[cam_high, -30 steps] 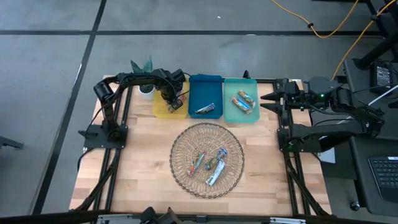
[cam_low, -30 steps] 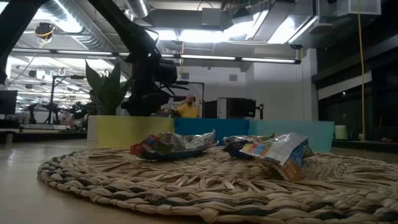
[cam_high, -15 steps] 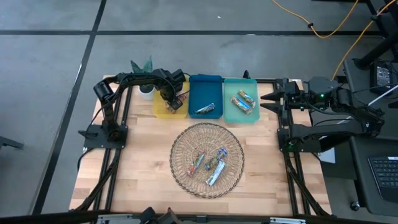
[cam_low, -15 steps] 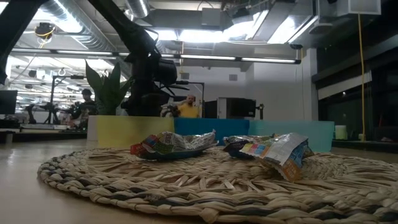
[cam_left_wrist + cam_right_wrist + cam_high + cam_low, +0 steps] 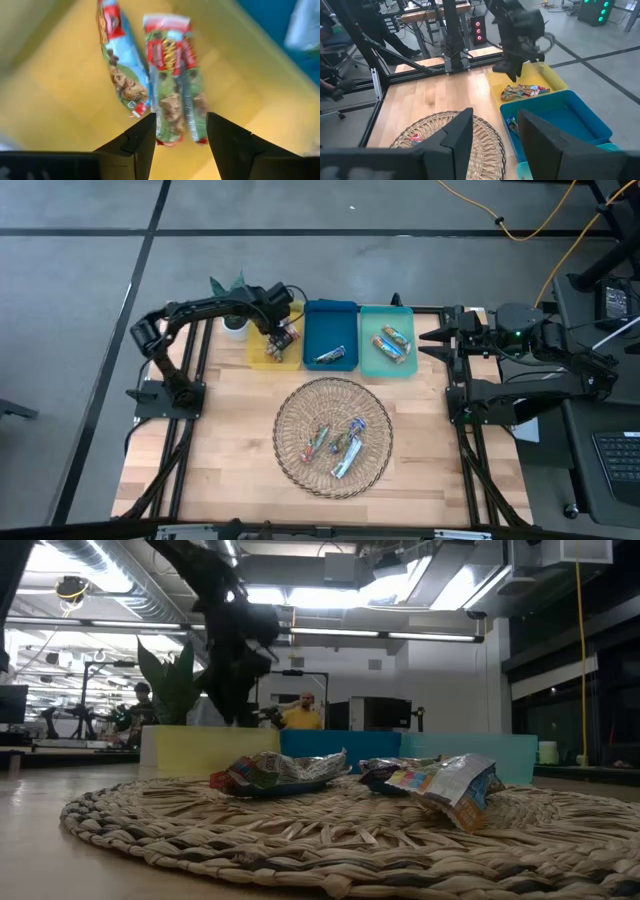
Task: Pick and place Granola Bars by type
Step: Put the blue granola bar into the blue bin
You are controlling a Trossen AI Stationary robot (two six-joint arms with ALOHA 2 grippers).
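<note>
A pale wooden table stood on a grey floor crossed by dark lines, with a dark frame around it. Seen level from the tabletop, the room behind was a workshop with ceiling pipes, strip lights and a person in a yellow top far back. A small potted plant stood at the table's far edge.

Three trays sat touching in a row along that far edge: one yellow tray, one blue tray and one teal tray. In front of them lay one round woven mat.

The granola bars were counted as follows: about four on the mat, two red-and-green ones and a blue one side by side in the yellow tray, one silver one in the blue tray and two in the teal tray.

The left gripper hung over the yellow tray, fingers spread apart and holding nothing. The three bars in that tray lay just beneath it, clear of the fingertips.

The right gripper waited at the table's right edge beside the teal tray, fingers parted and empty.
</note>
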